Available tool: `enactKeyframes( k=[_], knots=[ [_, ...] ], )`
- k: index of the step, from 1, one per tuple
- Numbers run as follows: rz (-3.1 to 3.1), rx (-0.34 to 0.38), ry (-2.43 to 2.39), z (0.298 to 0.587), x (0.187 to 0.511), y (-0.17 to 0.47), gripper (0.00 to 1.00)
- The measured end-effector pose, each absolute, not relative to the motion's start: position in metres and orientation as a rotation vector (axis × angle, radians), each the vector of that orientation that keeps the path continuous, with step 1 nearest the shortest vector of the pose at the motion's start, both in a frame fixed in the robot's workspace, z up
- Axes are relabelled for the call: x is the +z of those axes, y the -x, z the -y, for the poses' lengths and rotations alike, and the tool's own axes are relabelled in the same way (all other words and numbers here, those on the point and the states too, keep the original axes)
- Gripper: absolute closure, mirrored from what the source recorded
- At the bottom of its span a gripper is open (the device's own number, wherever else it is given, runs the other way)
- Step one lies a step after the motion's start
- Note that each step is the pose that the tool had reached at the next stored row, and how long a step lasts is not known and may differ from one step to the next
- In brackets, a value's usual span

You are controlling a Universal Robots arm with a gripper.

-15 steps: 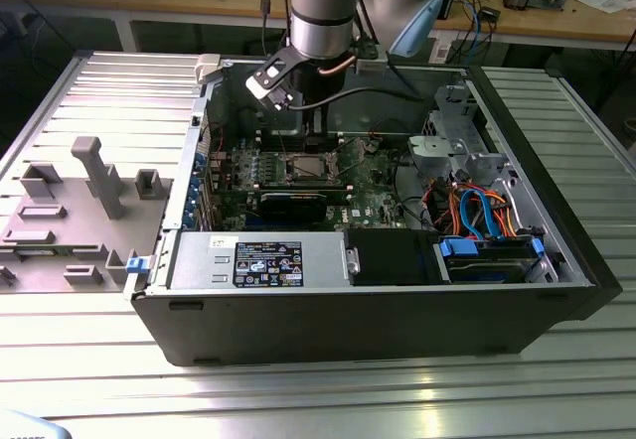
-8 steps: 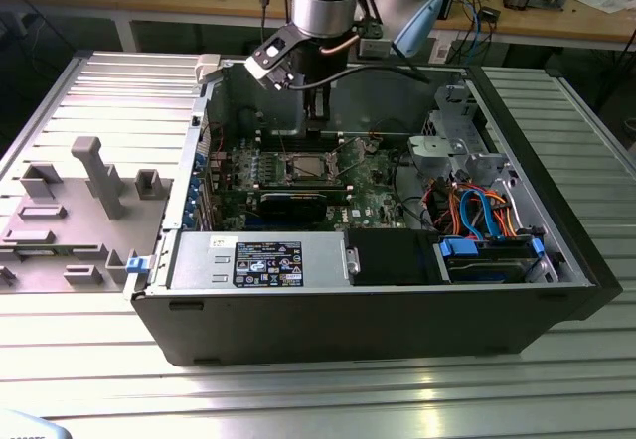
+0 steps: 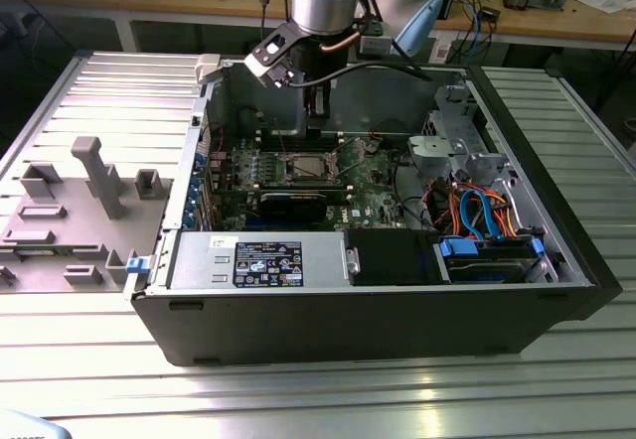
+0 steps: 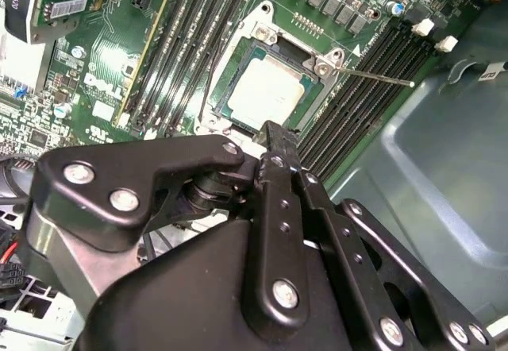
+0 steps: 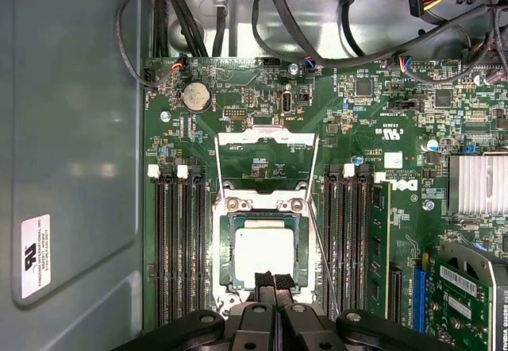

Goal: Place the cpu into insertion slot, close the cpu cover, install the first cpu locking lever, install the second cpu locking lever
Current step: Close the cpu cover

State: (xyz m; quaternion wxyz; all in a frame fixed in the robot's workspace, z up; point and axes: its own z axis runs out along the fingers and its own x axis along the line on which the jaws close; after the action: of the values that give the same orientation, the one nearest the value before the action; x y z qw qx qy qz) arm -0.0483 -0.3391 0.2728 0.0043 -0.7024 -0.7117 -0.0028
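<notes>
The cpu (image 5: 262,254) lies flat in the insertion slot (image 5: 225,240) amid the green motherboard; its pale metal top also shows in the second wrist view (image 4: 268,89). The cpu cover (image 5: 266,138) is swung open behind the socket's hinge end, so the board shows through its opening. Thin wire locking levers (image 5: 317,228) stand raised at either side; one lever (image 4: 377,75) sticks out sideways. My gripper (image 5: 271,280) hovers over the cpu's near edge, fingers together with nothing between them. In the exterior view, the gripper (image 3: 316,113) hangs inside the case above the socket (image 3: 303,168).
Black memory slots (image 5: 178,248) flank the socket. Cable bundles (image 5: 317,17) run across the case's far end. A graphics card (image 5: 468,295) sits beside the memory. The silver power-supply box (image 3: 260,260) and drive cage with blue cables (image 3: 487,240) line the case's front.
</notes>
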Motion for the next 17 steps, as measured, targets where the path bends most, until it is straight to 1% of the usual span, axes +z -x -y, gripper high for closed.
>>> enactKeyframes(
  k=[17],
  knots=[
    [2.231,-0.007,2.200,0.339,0.273,0.038,0.89]
  ],
)
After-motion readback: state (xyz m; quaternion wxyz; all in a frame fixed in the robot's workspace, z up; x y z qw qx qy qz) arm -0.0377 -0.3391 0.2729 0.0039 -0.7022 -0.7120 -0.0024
